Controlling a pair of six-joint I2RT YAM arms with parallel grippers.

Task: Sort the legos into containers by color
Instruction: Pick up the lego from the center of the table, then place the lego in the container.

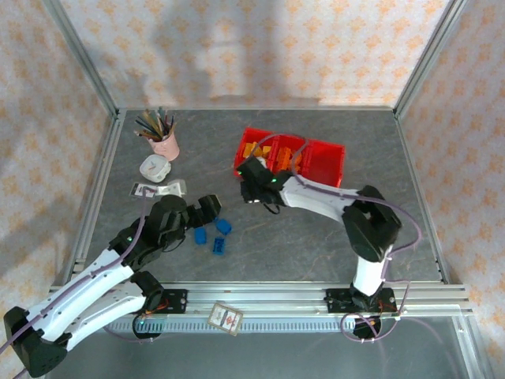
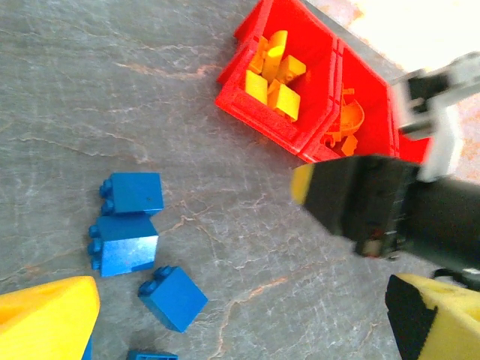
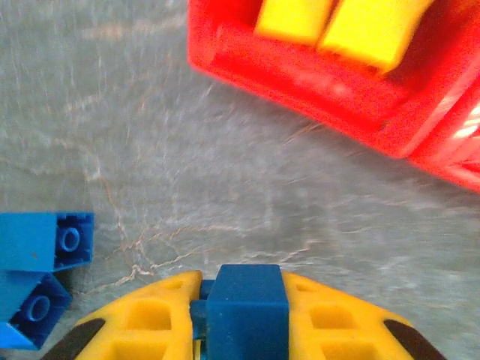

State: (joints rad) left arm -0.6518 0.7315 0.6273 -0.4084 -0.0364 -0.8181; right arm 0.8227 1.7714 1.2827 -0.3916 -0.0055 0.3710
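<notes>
Right wrist view: a blue brick [image 3: 247, 307] is seen clamped between the yellow fingers of the right gripper [image 1: 255, 190], which is placed beside the left end of the red tray [image 1: 341, 150] on the desk [image 1: 316, 237]. Yellow legos [image 2: 271, 90] are noted in the tray's left compartment and orange legos [image 2: 346, 120] in the middle one; the right compartment's contents cannot be made out. The left gripper [image 1: 207, 207] is held apart and empty near the loose blue bricks [image 2: 124, 251].

Risks judged:
- The brick appears pinched at the fingertips and could be twisted out in transit.
- An early release would put blue among yellow or orange.
- The tray wall could be struck if lift is insufficient.
</notes>
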